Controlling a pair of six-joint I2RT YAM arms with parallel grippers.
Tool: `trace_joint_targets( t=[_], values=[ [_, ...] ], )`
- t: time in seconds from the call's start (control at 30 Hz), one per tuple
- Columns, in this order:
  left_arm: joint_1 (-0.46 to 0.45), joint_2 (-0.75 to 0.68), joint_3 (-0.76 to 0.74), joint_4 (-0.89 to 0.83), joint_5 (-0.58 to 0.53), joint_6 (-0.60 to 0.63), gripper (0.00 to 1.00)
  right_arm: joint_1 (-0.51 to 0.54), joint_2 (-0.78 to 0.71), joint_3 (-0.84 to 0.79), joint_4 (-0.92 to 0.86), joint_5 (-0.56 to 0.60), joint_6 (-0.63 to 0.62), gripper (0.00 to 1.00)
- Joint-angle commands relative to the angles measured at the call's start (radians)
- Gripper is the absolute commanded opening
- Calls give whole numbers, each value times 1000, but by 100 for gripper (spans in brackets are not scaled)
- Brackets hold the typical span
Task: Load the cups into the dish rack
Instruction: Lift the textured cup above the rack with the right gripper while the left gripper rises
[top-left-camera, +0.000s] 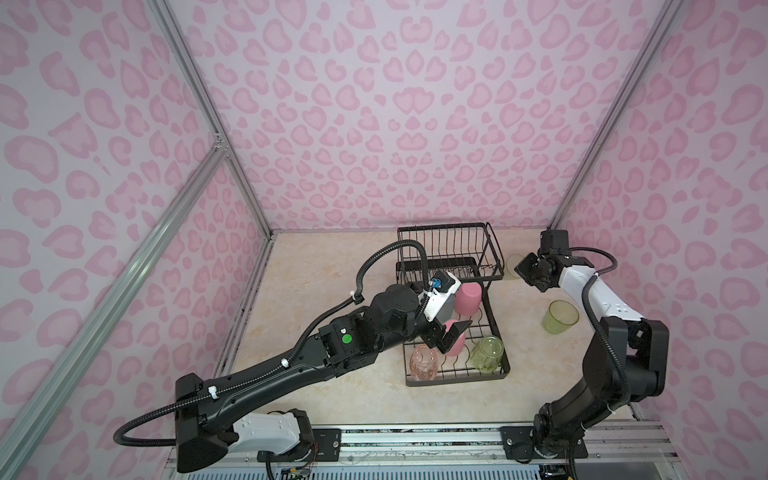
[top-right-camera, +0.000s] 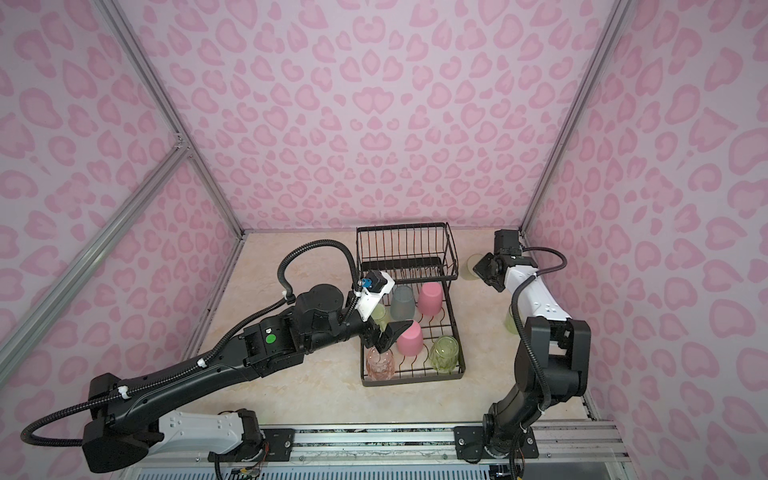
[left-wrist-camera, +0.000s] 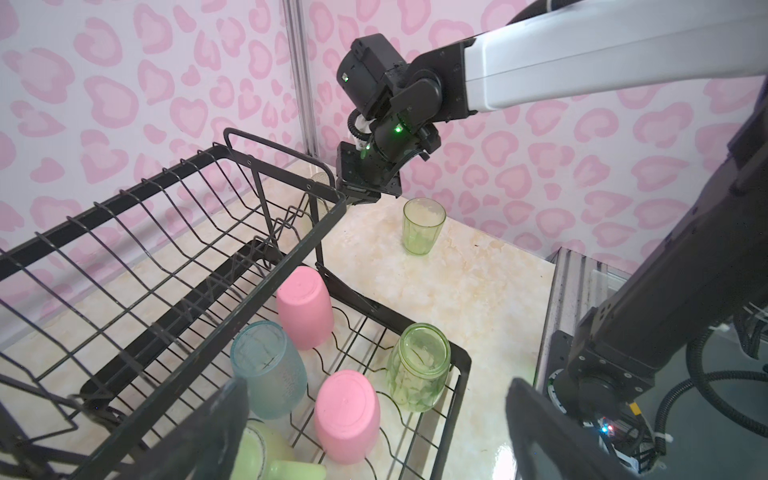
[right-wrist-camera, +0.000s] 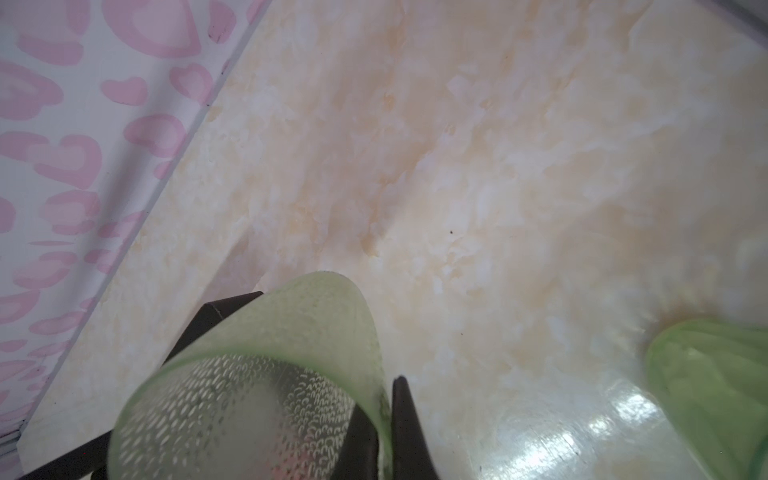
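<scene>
Right of the black wire two-tier dish rack (top-left-camera: 442, 227) in both top views, my right gripper (top-left-camera: 525, 268) is clamped on the frosted whitish tumbler (right-wrist-camera: 257, 374), low over the bench (top-left-camera: 332, 291). Can't tell if it's lifted clear.

Left gripper (top-left-camera: 449, 338) is spread wide and empty above the lower tray (top-left-camera: 457, 380).

Six cups in the tray:
- opaque pink tumbler (top-left-camera: 468, 298)
- second opaque pink tumbler (top-right-camera: 409, 338)
- frosted teal tumbler (top-right-camera: 402, 302)
- pale-green handled mug (top-right-camera: 379, 313)
- clear pink glass (top-left-camera: 424, 363)
- clear green glass (top-left-camera: 486, 353)

I reckon two are left: the one in hand, plus a second clear green glass (top-left-camera: 560, 316) upright on the bench right of the tray. Raised basket (top-right-camera: 403, 225) holds nothing.
</scene>
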Motion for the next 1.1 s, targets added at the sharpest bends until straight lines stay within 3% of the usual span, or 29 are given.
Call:
trace_joint_targets(
  t=[0.0, 0.3, 0.63, 0.87, 1.07],
  values=[
    [20, -7, 40, -30, 18, -37, 100, -20, -56, -13, -3, 36, 1, 1],
    [161, 41, 176, -139, 45, -128, 97, -71, -228, 0, 24, 72, 36, 0],
    [353, 85, 269, -178, 203, -297, 97, -47, -394, -8, 141, 74, 72, 0],
    [492, 114, 302, -145, 347, -464, 97, 62, -466, -32, 302, 47, 67, 0],
    [595, 130, 294, -88, 423, -632, 97, 237, -408, -21, 436, -39, 48, 0]
  ],
)
